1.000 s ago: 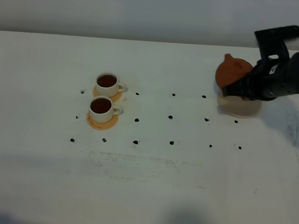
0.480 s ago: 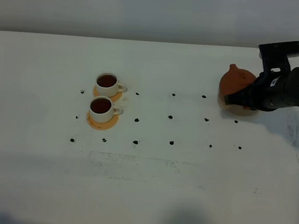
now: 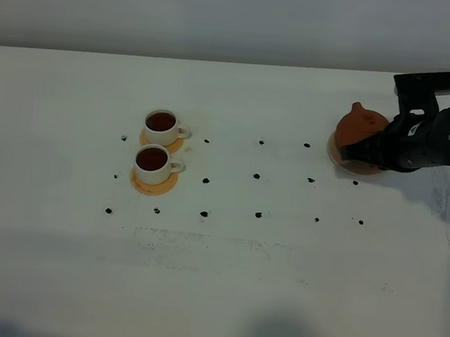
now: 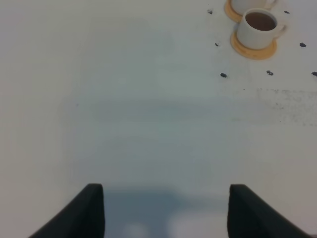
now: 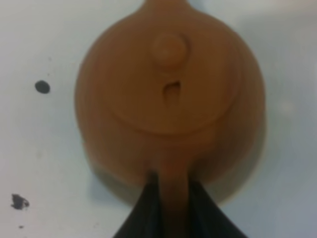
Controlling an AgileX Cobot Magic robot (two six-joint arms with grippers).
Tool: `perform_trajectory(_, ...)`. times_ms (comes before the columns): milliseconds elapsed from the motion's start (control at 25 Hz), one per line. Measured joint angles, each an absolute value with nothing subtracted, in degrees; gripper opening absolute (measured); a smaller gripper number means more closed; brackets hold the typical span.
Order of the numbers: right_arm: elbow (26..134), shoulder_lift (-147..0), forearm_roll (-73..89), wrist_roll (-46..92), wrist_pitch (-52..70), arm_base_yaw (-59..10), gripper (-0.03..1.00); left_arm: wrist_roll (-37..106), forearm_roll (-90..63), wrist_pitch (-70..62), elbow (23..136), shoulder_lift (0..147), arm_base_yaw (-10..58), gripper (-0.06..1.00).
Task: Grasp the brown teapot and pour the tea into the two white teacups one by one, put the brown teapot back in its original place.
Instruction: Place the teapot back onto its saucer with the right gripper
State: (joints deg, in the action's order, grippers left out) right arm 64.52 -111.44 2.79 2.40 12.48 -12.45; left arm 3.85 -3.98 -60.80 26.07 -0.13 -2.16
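Right end effector [image 5: 168,198] gripped the brown teapot [image 3: 359,131] handle at upper right of the frame, teapot over the saucer [image 3: 344,161].

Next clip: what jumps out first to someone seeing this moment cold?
The brown teapot at the table's far right, sitting on its pale saucer with the right gripper clamped on its handle. Next, the two white teacups left of center, one behind the other on orange coasters, both full of dark tea. The left gripper hangs open above bare table.
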Motion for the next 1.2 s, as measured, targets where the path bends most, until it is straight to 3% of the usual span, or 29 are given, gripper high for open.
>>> perform_trajectory(880, 63.94, -112.33, 3.9, 0.79, 12.59, -12.32, 0.13, 3.85, -3.98, -60.8, 26.07, -0.13, -2.16, 0.52)
perform_trajectory(1200, 63.94, -112.01, 4.15, 0.0, 12.61, -12.32, 0.39, 3.85, -3.98, -60.8, 26.07, -0.13, -2.16, 0.52)
